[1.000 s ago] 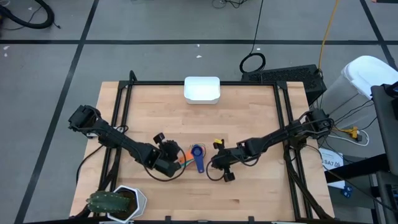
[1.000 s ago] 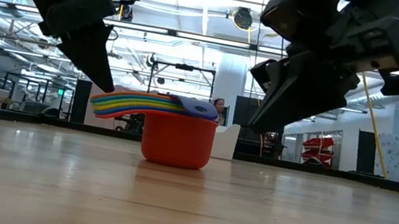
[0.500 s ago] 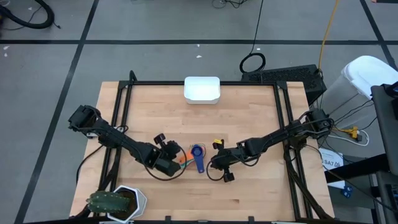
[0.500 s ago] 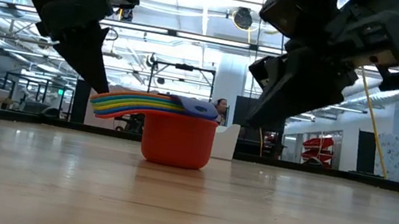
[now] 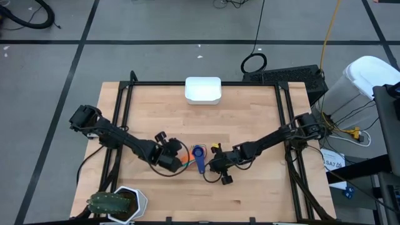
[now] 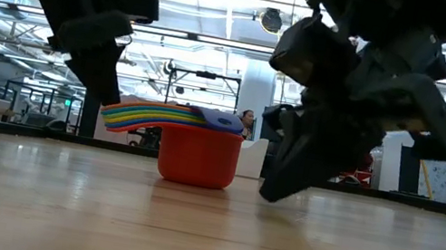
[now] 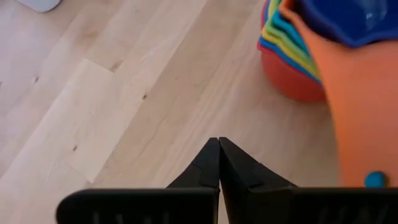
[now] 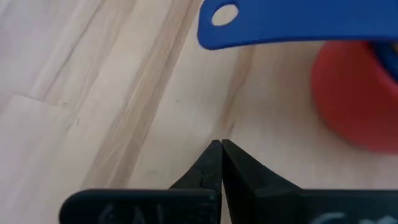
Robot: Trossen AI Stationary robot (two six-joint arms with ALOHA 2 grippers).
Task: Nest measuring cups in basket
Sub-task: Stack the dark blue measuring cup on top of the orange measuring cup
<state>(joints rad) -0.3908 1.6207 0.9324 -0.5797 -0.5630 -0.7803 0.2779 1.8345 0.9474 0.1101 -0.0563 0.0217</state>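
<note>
The measuring cups [image 5: 199, 153] sit nested in one stack on the table's middle, a red cup [image 6: 198, 157] at the bottom and a blue one on top. Their handles [image 6: 147, 114] fan out toward the left, and the blue handle [image 5: 200, 165] points toward the near edge. My left gripper [image 5: 179, 157] is shut beside the free ends of the fanned handles, with an orange handle [image 7: 360, 112] running past its fingers. My right gripper [image 5: 210, 164] is shut, low over the table right of the blue handle [image 8: 292, 25]. The white basket [image 5: 203, 90] stands at the far edge. My left gripper has nothing between its shut fingers [image 7: 218, 155]. Its tip stands right at the free ends of the fanned handles [image 6: 111, 111], and I cannot tell whether it touches them. My right gripper touches no cup; whether its tip [image 6: 271, 193] meets the table I cannot tell.
A white hexagonal pot with a green plant [image 5: 119, 203] stands at the near left corner. Bare wood lies between the cups and the basket and along the near edge. A black frame [image 5: 203, 83] runs round the table.
My right gripper has come down beside the stack toward the table, a little nearer the red cup, its fingers still shut. The stack of cups has stayed where it was.
</note>
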